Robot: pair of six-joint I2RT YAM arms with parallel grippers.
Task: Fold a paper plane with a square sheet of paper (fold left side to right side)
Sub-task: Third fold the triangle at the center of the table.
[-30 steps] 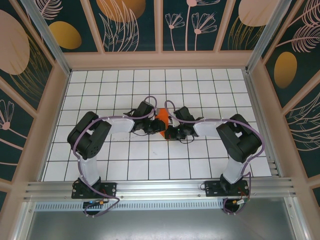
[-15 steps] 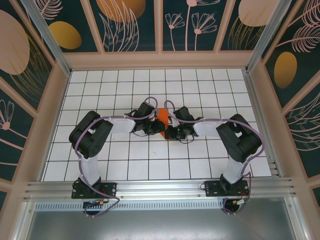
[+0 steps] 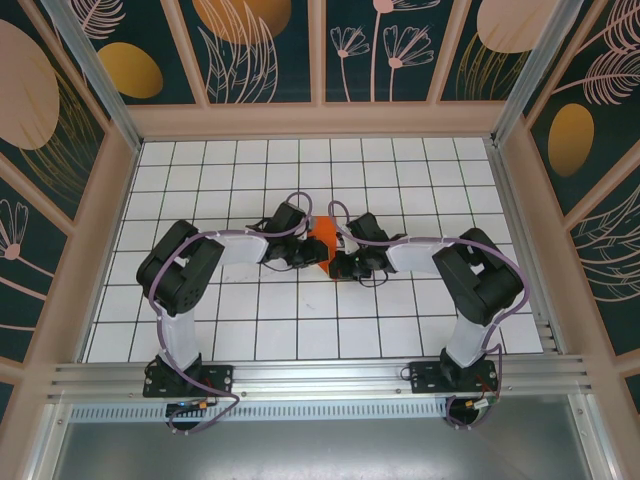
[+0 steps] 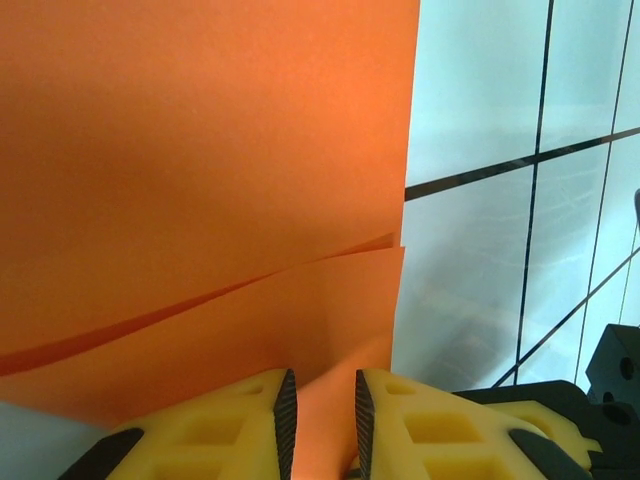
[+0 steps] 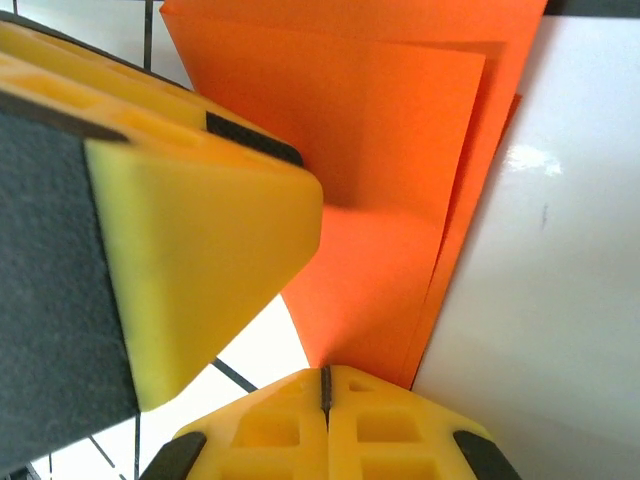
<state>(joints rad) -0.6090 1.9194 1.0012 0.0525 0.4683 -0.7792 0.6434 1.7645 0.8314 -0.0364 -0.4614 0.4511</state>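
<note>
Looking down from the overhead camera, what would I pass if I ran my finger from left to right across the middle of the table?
Patterned left wall → left arm → orange paper → right arm → patterned right wall.

The left arm (image 3: 180, 270) and right arm (image 3: 475, 275) bend inward and meet mid-bench (image 3: 300, 160). There the left pincer (image 3: 300, 252) and right pincer (image 3: 342, 264) crowd the folded orange paper (image 3: 322, 238) from either side, close together, leaving no passage between them. The raised elbows block the middle rows to left and right. Bare tiles lie open along the far rows and in the near strip between the two bases (image 3: 185, 378). Wooden walls (image 3: 320, 120) close off the left, far and right sides.
</note>
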